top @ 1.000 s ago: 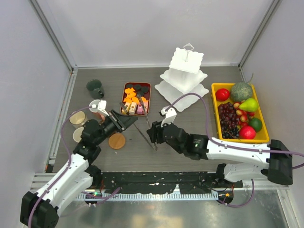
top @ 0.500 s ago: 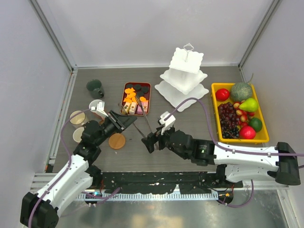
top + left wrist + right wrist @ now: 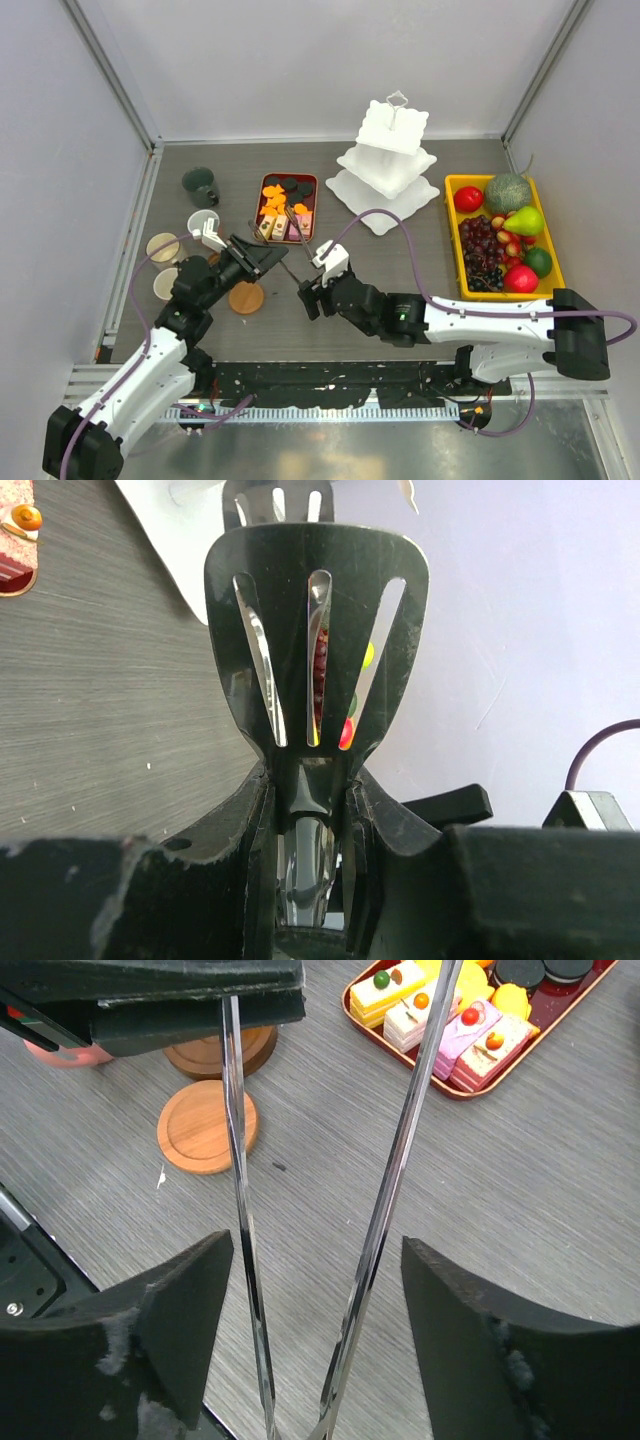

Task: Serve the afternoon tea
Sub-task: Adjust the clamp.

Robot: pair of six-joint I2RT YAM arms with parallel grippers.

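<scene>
Sweets (image 3: 285, 208) lie in the dark red tray (image 3: 288, 176), left of the white stand (image 3: 388, 160). I see L jaws clenched on metal tongs (image 3: 385, 1210), also left of the stand; R jaws released, straddling both tong arms w/o gripping.

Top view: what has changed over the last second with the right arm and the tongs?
The right end effector slid left and a little toward the near edge, and let go: its fingers now stand open astride the metal tongs without pinching them. The left end effector stays clamped on the tongs' black slotted tip. White stand, red tray and green mug have not moved.
</scene>
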